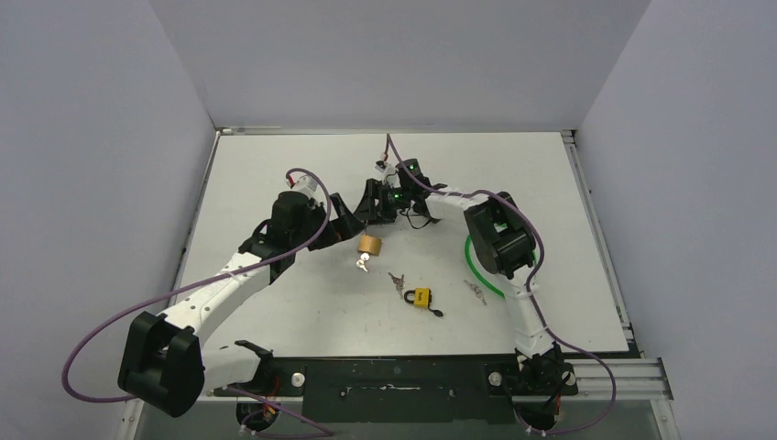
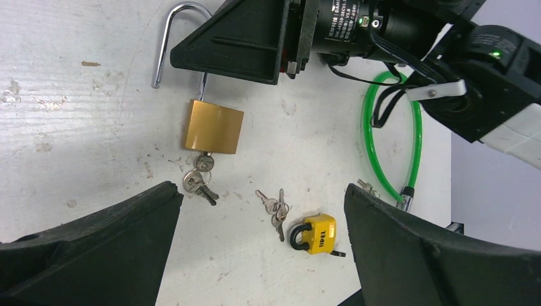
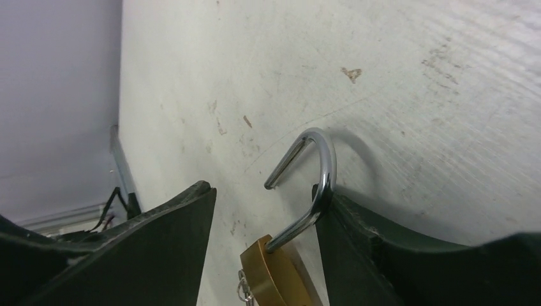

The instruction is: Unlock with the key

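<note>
The square brass padlock (image 2: 214, 126) lies on the white table (image 1: 275, 165), its curved steel shackle (image 3: 319, 153) swung open between the right gripper's (image 3: 261, 191) spread jaws, touching one finger; the small silver key (image 2: 203, 164) in its base points toward the left gripper (image 2: 260, 188), likewise wide open

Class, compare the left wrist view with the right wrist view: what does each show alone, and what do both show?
Left wrist only: a small yellow padlock, a green cable loop, loose silver keys. Right wrist only: the metal edge rail below a grey wall. Both: the brass padlock with its silver shackle swung open.
</note>
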Available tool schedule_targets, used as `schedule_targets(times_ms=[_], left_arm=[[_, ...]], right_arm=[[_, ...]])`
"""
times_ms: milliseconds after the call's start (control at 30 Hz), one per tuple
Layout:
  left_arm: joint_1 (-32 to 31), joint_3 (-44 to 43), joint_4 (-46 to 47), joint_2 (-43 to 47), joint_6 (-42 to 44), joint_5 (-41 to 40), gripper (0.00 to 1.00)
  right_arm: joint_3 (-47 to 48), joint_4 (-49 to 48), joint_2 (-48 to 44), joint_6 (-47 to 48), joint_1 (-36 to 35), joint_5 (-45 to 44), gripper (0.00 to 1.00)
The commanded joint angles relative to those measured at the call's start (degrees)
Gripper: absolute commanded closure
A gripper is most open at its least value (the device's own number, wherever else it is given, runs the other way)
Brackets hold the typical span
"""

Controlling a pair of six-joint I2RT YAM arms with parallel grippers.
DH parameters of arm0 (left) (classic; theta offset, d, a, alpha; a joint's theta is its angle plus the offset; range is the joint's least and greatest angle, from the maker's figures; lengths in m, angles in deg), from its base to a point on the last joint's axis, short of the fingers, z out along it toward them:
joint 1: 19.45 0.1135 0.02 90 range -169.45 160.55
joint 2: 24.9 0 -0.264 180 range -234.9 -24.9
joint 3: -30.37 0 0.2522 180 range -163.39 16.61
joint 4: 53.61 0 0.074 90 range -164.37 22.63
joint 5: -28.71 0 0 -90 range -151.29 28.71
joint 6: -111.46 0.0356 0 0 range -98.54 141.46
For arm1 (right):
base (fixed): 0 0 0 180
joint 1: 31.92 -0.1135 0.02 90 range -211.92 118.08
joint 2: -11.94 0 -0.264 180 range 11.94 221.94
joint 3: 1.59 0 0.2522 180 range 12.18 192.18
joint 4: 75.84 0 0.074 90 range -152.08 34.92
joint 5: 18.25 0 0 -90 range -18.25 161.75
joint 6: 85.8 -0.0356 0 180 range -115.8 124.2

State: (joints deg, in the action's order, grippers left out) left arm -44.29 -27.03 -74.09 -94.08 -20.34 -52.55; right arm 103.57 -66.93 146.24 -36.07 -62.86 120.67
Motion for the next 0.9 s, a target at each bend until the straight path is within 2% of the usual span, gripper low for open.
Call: schedule_targets(times_ms=[0,100,200,333,467,633,733,867], left_arm=[[0.6,-0.1,0.5,1.4,-0.3,-1.5,0.03],[0.6,-0.2,-0.7,2.2,0.0,-2.7,0.03],[0.6,-0.6,-2.3,2.9,0.5,-4.0,0.03],[0.6,-1.8,-4.6,3.9,1.7,-5.5,0.03],[0.7,-2.4,-5.4,4.9,2.6,-6.5,0.03],[0.7,-2.3,-5.4,5.1,2.8,-6.6,0.03],[0.8,-2.1,-5.1,4.8,2.7,-6.4,0.03],[0.8,-2.0,-5.1,4.7,2.7,-6.2,0.03]], right_arm=[[3.1,14.2,-5.5,10.6,-0.1,-12.3,0.39],[2.4,18.5,-7.9,14.1,-0.2,-19.9,0.34],[-1.3,18.2,-12.2,15.7,-0.5,-25.8,0.32],[-7.5,18.3,-18.0,17.1,-2.9,-30.6,0.35],[-13.9,17.1,-20.7,13.0,-5.1,-26.8,0.43],[-20.3,14.0,-23.1,5.6,-8.0,-27.6,0.44],[-22.3,10.9,-22.7,2.7,-8.7,-27.0,0.44],[-21.7,8.5,-20.8,1.5,-8.7,-27.9,0.53]])
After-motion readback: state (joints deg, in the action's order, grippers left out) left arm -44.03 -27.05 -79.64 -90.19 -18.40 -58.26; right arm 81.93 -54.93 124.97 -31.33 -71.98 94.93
